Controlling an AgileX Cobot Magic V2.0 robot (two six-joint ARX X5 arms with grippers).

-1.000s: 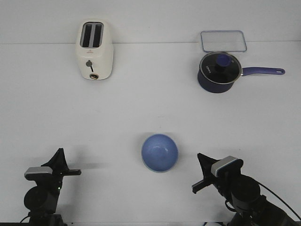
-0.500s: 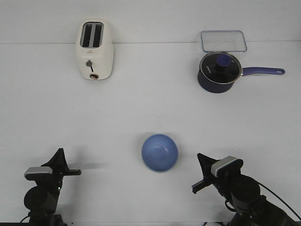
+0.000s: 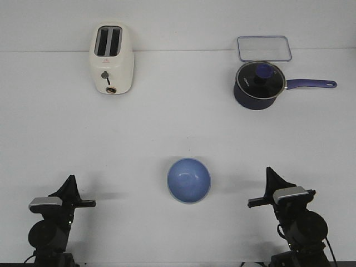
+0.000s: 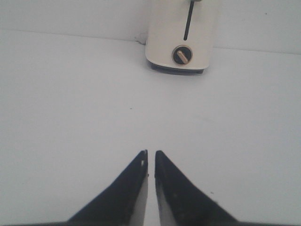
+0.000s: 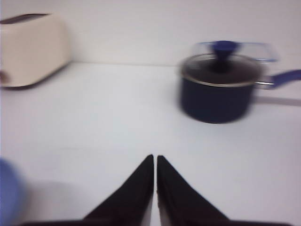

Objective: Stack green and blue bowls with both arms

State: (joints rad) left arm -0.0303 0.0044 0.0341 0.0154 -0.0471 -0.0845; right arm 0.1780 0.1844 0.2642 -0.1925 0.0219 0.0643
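The periwinkle blue bowl (image 3: 189,180) sits upright on the white table, near the front middle. Only its edge shows, blurred, in the right wrist view (image 5: 8,193). The green bowl shows in no view. My left gripper (image 3: 70,182) is low at the front left, well left of the bowl; its fingers are shut and empty in the left wrist view (image 4: 151,153). My right gripper (image 3: 271,171) is low at the front right, right of the bowl, shut and empty in the right wrist view (image 5: 155,157).
A cream toaster (image 3: 112,58) stands at the back left, also seen in the left wrist view (image 4: 183,35). A dark navy lidded saucepan (image 3: 260,84) with a long handle stands at the back right, with a clear flat lid (image 3: 264,48) behind it.
My right arm has swung to the right and turned away from the bowl. The left arm and the blue bowl have not moved.
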